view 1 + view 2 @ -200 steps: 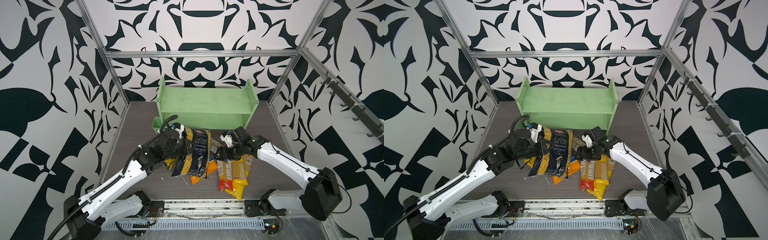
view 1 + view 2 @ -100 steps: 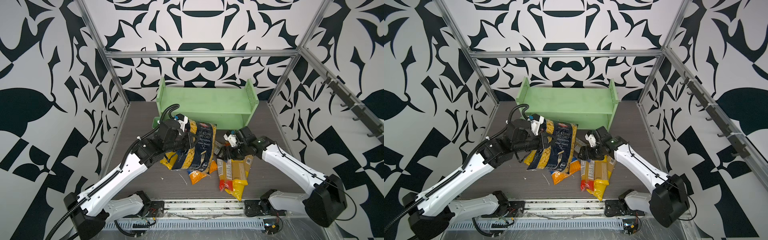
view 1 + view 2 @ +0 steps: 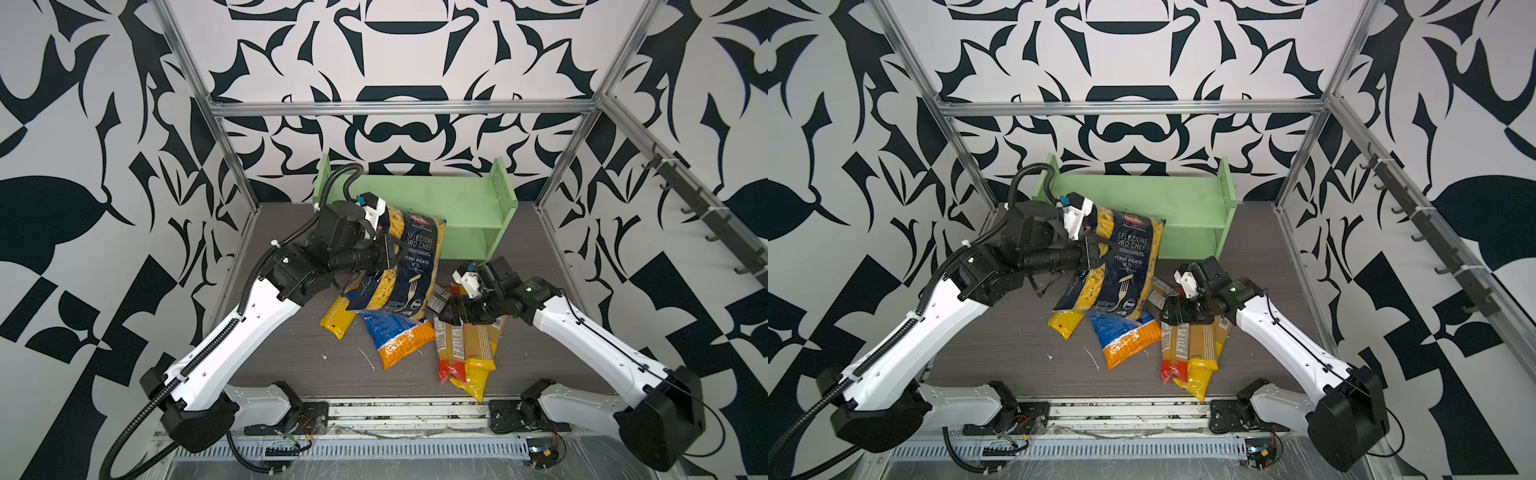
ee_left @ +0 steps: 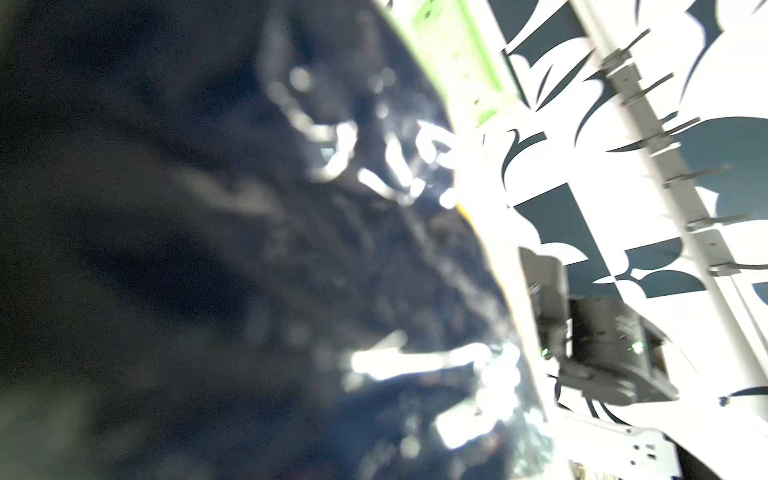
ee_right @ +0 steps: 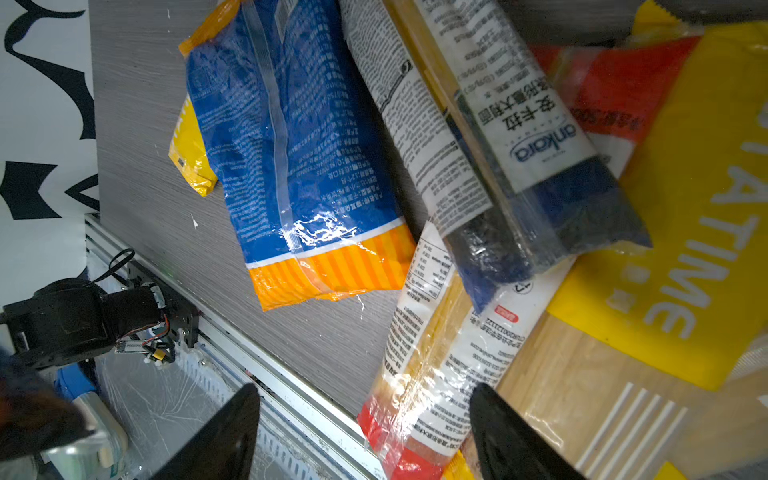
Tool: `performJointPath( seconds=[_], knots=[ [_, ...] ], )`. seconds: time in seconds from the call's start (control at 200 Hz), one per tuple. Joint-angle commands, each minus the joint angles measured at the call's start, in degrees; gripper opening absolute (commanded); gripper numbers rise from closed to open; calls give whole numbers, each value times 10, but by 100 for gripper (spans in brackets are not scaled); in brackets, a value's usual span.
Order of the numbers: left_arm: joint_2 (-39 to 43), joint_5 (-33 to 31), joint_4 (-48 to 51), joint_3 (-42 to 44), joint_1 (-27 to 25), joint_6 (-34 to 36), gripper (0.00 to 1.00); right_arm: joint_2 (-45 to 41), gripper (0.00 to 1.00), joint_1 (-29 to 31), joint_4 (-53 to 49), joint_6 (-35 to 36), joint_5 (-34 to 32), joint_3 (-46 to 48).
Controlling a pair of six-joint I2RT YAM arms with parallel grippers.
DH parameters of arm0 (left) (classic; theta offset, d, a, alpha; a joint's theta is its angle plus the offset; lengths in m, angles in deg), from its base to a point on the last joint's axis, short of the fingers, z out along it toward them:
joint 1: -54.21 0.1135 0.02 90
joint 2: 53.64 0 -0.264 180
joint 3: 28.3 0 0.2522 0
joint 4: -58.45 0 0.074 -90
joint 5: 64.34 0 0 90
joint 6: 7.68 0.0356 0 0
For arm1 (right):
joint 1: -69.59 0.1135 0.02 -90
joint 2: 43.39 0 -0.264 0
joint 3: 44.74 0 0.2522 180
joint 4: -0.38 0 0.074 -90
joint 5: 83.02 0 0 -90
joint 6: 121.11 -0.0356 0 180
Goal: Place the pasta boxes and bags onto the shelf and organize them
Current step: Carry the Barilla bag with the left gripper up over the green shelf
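Note:
My left gripper [image 3: 392,253] [image 3: 1094,253] is shut on the left edge of the wide black penne bag [image 3: 409,266] [image 3: 1125,266]. The bag hangs upright, just in front of the pale green shelf [image 3: 449,199] [image 3: 1167,195]. In the left wrist view the dark bag [image 4: 249,249] fills most of the frame and hides the jaws. Under it on the table lie the blue-orange bag [image 3: 399,336] [image 5: 299,166] and a yellow pack [image 3: 338,316]. My right gripper [image 3: 446,309] [image 3: 1169,313] [image 5: 365,390] hovers open over the heap of spaghetti packs [image 3: 465,345], holding nothing. That heap includes a blue-ended pack [image 5: 540,166] and a red-ended pack [image 5: 436,353].
A metal rail [image 3: 407,415] runs along the table's front edge, with both arm bases on it. Patterned walls with aluminium posts close in the left, back and right sides. A bar of hooks [image 3: 706,216] runs along the right wall. Small white scraps [image 3: 368,359] lie on the table.
The left gripper has lifted the penne bag off the pile and carried it up and back toward the shelf. The right gripper has drifted slightly right and stays open.

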Motion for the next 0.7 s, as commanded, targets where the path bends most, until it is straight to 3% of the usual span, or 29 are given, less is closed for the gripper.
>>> performJointPath(
  seconds=[0.0,0.395,0.695],
  knots=[
    [-9,40,-96,-85,17,15,0,-19,82,-3,-13,1,-11,3],
    [-140,92,-134,-274,67,41,0,-35,82,-7,-26,-2,-18,-7],
    [-268,167,-167,-448,115,5,0,-40,82,-7,-20,-14,-18,-2]
  ],
)
